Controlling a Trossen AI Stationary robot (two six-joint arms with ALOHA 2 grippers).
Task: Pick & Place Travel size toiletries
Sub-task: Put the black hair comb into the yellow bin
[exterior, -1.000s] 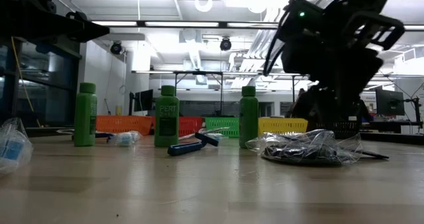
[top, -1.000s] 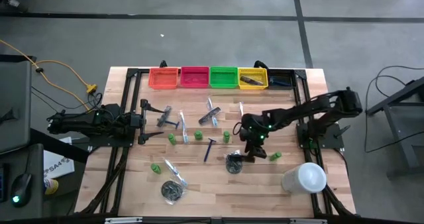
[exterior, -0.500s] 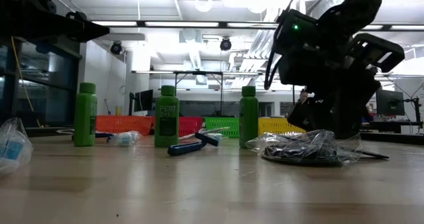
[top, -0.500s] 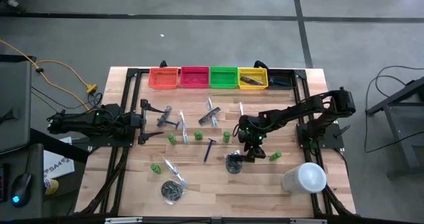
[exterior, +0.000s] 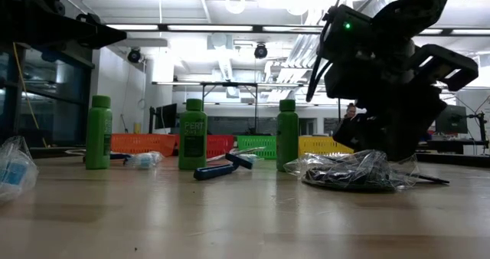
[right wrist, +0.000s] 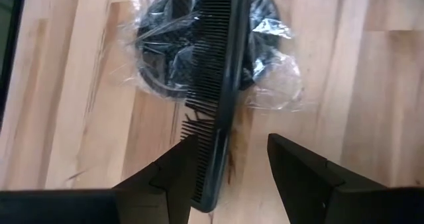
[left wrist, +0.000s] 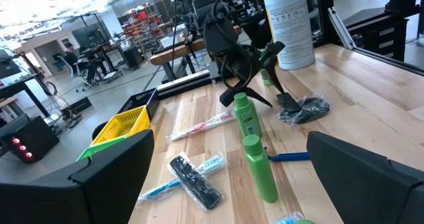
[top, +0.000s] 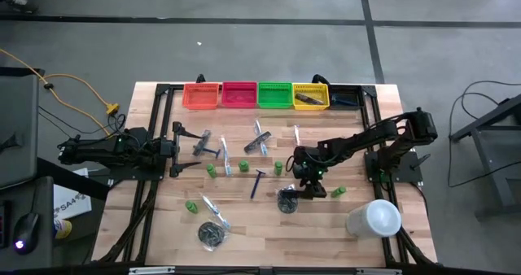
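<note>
In the low view the right arm's dark bulk hides its own fingertips behind the wrapped dark bundle (exterior: 354,172). In the right wrist view the comb (right wrist: 222,85) lying across that bundle runs off the picture's edge. Beside the bundle from above, the comb is too small to make out.

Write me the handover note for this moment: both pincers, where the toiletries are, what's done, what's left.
Right pincer: open, low over the black comb lying across the wrapped dark bundle mid-table; nothing held.
Left pincer: open, idle at the table's left edge.
Done: one dark item in the yellow bin.
Left: green bottles, razor, toothbrushes and bundles scattered on the table.
</note>
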